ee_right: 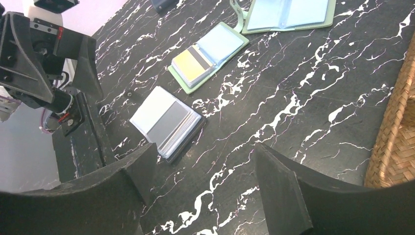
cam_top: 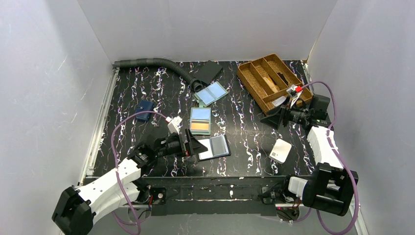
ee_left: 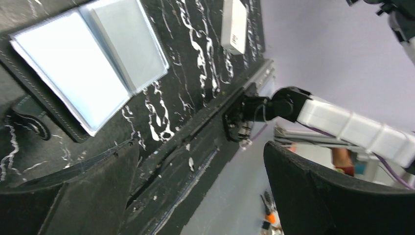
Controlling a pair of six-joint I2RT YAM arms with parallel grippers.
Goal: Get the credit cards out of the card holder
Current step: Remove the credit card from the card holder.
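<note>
White walls close round a black, white-veined counter (cam_top: 244, 132).

From above, the card holder (cam_top: 200, 121) lies open near the counter's middle. Its long axis runs from the near edge toward the far edge, with the blue card (cam_top: 200, 114) in the far pocket and the orange card (cam_top: 200, 126) in the near one. The left tool (cam_top: 197, 145) hovers just on the near side of it, beside a black holder (cam_top: 215, 147). The right tool (cam_top: 270, 117) sits well apart toward the right edge, beside the wicker tray (cam_top: 271, 81), and points across at the holder. The left arm looks the nearer, so a reach from it would go toward the far edge.

In the left wrist view, the left tool (ee_left: 199, 147) has its fingers spread wide with nothing between them. The black holder (ee_left: 83, 73) shows its pale pages ahead, and the card holder is out of view. A white box (ee_left: 234, 24) near the near edge carries dark marks too small to read.

In the right wrist view, the right tool (ee_right: 204, 149) is likewise spread wide and empty. The card holder (ee_right: 208, 54) lies ahead, beyond the black holder (ee_right: 169, 122). The orange card (ee_right: 188, 66) looks yellow here and has a dark stripe beside it. No brand or writing can be read in any view.
</note>
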